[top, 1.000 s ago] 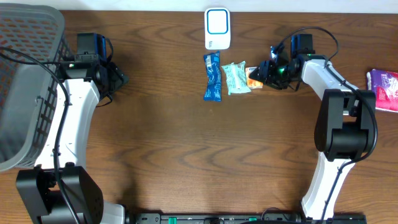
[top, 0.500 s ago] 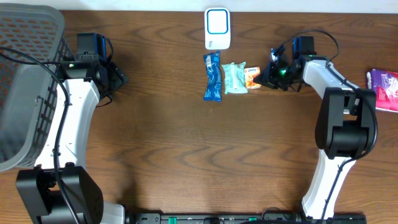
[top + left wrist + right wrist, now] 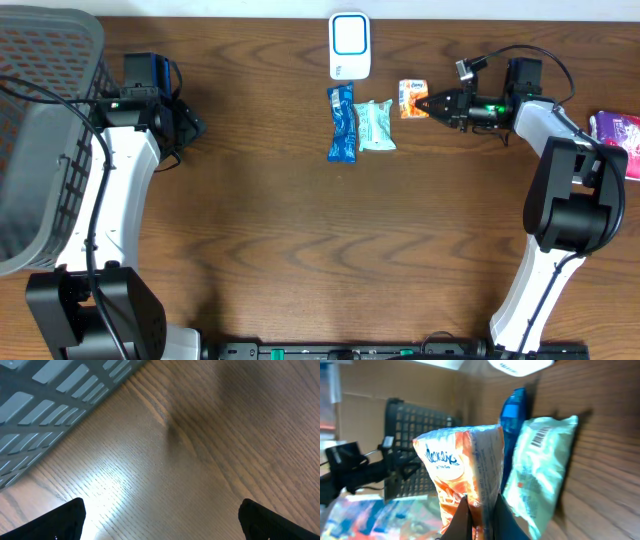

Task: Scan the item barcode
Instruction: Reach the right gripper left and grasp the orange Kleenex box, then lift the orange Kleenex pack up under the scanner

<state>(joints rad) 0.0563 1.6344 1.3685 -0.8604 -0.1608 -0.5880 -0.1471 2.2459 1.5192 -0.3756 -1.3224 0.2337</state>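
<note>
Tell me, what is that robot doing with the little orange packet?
The right gripper has its jaws shut on the orange packet and holds it up near the white scanner. A blue packet and a pale green packet lie on the table just below the scanner. The left gripper is open with nothing in it, beside the grey basket.

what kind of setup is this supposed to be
Probably a mock shop checkout on a lab table: a white scanner at the far edge, packaged snacks such as an orange packet beside it, and a grey shopping basket at one end.
</note>
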